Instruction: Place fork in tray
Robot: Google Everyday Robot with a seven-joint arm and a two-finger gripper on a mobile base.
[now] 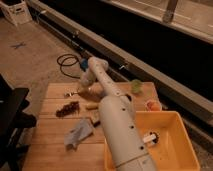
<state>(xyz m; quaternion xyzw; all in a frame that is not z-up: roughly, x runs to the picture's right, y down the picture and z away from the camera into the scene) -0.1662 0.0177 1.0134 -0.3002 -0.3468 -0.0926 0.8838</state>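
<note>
Gripper (80, 91) low over far-left part of desk (50, 125); open or closed: cannot tell. Fork (70, 93) just beside gripper, held or lying unclear. Yellow tray (170, 147) near right, well apart from fork.

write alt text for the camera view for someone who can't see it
A white robot arm reaches across a wooden table toward its far left side, where the gripper hangs low beside what looks like the small pale fork. The yellow tray at the near right holds a white brush with a black tip.
</note>
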